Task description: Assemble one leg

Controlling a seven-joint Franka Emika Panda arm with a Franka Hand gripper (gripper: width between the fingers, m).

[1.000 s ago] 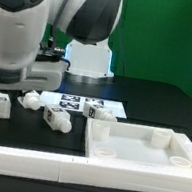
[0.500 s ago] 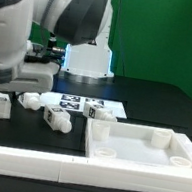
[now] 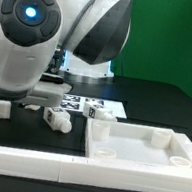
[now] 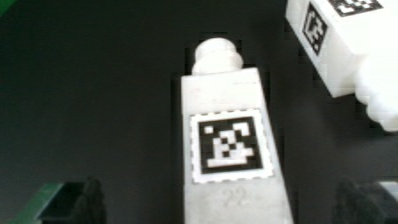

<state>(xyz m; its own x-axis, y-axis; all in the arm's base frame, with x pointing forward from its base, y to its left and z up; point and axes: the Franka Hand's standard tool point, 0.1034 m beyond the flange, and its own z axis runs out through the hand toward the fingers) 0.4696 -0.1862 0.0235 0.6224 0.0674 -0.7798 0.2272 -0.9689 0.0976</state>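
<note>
One leg (image 4: 222, 110) below the gripper (image 4: 217, 198)
It lies flat on the table (image 4: 89, 80), tag (image 4: 226, 148) up, between widely spread jaws that do not touch it; another white part (image 4: 356, 60) lies just beside.

The exterior camera sits low, a little above the tabletop at the near edge of the black table (image 3: 154, 99). It looks across toward the robot's base (image 3: 89, 67) and the green wall (image 3: 175, 36). The white tray-like part (image 3: 141, 150) lies nearest it, at the near right; the arm (image 3: 29, 32) looms close on the exterior view's left. The wrist camera looks steeply down, very close on one leg (image 4: 226, 120), with a second leg (image 4: 347, 50) just beside. The shared patch is probably the spot under the arm, which blocks it from outside.
</note>
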